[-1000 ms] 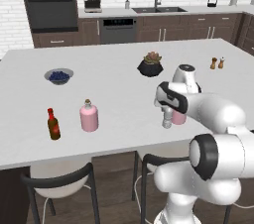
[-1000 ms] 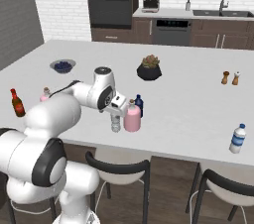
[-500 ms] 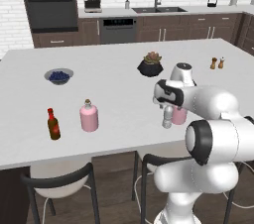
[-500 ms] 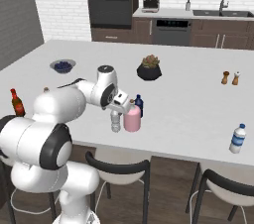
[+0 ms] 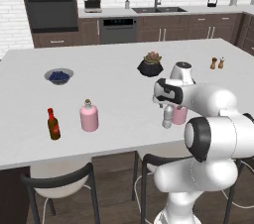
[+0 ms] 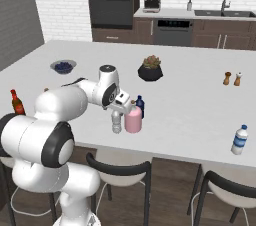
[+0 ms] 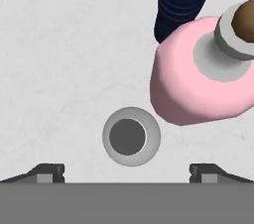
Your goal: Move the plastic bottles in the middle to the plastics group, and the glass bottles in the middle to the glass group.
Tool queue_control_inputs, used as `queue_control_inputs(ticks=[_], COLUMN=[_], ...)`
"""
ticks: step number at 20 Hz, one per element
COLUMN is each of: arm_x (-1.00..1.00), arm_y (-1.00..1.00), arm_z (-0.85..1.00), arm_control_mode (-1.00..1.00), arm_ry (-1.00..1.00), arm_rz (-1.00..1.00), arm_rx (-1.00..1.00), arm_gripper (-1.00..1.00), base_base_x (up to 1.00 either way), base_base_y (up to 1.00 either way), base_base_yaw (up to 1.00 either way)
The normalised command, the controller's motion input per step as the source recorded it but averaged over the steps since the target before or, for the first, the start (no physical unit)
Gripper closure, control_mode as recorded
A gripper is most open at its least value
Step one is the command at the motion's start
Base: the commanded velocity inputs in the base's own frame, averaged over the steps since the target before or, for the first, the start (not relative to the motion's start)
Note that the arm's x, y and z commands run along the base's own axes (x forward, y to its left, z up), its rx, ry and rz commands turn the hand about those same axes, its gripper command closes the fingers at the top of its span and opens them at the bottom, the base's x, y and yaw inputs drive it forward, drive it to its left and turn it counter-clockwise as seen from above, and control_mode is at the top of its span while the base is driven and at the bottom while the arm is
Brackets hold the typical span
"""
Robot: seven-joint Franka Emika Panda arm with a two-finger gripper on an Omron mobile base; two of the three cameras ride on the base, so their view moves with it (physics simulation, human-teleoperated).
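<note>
In the middle stand a slim clear-grey plastic bottle (image 5: 167, 117) (image 6: 116, 121), a pink corked glass flask (image 6: 133, 120) (image 5: 180, 115) and a dark blue plastic bottle (image 6: 140, 106). My gripper (image 5: 166, 105) (image 6: 120, 110) hangs open just above the slim bottle. From the hand, the slim bottle's cap (image 7: 131, 137) lies between my fingertips (image 7: 47, 172), with nothing gripped (image 7: 128, 173); the pink flask (image 7: 198, 82) and blue bottle (image 7: 181, 0) sit beside it. The glass group, a pink flask (image 5: 89, 116) and a red-brown sauce bottle (image 5: 53, 124) (image 6: 17, 102), stands far left. A blue-capped plastic bottle (image 6: 240, 140) stands far right.
On the white island counter (image 5: 114, 94) are a bowl of blueberries (image 5: 59, 76), a dark plant pot (image 5: 150, 64) and two shakers (image 5: 217, 63). Stools (image 6: 120, 170) stand along the near edge.
The arm's elbow has risen and its pose shifted slightly, while the hand stays over the middle bottles with its jaws still open. No bottle has moved.
</note>
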Motion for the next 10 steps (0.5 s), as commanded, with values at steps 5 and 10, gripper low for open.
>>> queue_control_inputs(ticks=[5,10], arm_x=[0.0,0.01], arm_y=[0.0,0.0], arm_z=[-0.08,-0.07], arm_control_mode=[-1.0,-1.0], arm_ry=[0.0,0.0], arm_rz=[0.0,0.0], arm_rx=[0.0,0.0], arm_gripper=[-1.0,-1.0], base_base_x=[0.0,0.0], base_base_y=[0.0,0.0], base_base_yaw=[0.0,0.0])
